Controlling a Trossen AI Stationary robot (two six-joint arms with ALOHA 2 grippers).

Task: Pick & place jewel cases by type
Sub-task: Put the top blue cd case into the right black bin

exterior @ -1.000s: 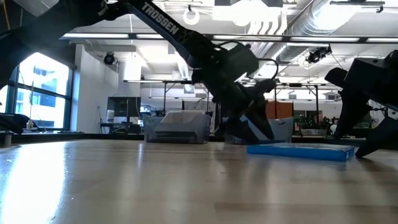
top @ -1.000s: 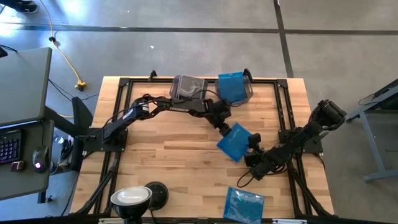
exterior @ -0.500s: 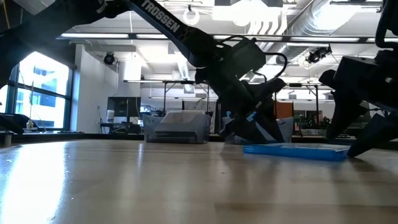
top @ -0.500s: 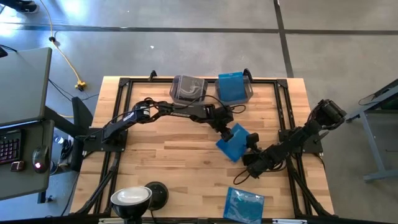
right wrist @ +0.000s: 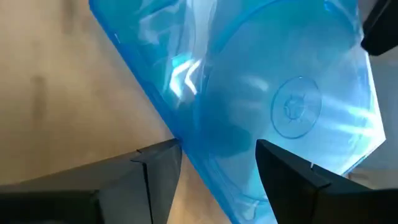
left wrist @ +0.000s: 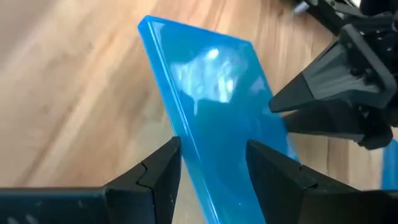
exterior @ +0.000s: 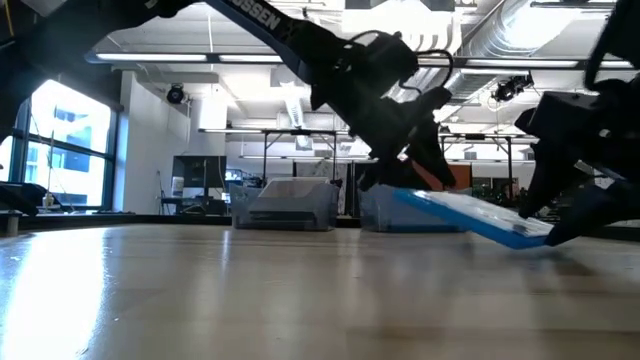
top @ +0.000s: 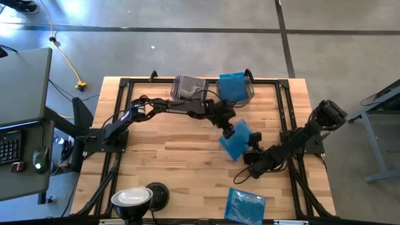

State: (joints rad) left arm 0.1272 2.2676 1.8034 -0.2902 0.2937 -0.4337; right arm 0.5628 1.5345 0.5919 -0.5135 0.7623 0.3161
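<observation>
A translucent blue jewel case (top: 236,140) sits tilted right of the table's middle. In the low view its raised end (exterior: 405,196) is by my left gripper (exterior: 412,172) and its lower end (exterior: 528,236) is down at the table. My left gripper (top: 229,127) is part open around its edge. My right gripper (top: 252,150) is open at the lower end, and in its wrist view the case (right wrist: 273,93) fills the gap between its fingers. Another blue case (top: 234,86) lies in the far right bin. My left gripper (left wrist: 214,152) has the blue case's raised edge (left wrist: 193,143) between its two fingers, coming slanting down from the far left. The case is tilted, its held end clear of the table and its opposite end low. My right gripper: whether its fingers (right wrist: 155,168) touch the case, I cannot tell.
Two smoky-grey bins stand at the far edge, the left one (top: 189,87) beside the one (top: 250,92) holding the blue case. A blue crinkled packet (top: 245,205) lies at the near edge. A white round lamp (top: 132,199) and a dark disc (top: 157,192) sit near-left. Black rails (top: 119,100) frame the table.
The blue case lay flat on the table. Its end at my left gripper has since been lifted, so it is tilted, while the end at my right gripper has stayed low. My left gripper rose a little.
</observation>
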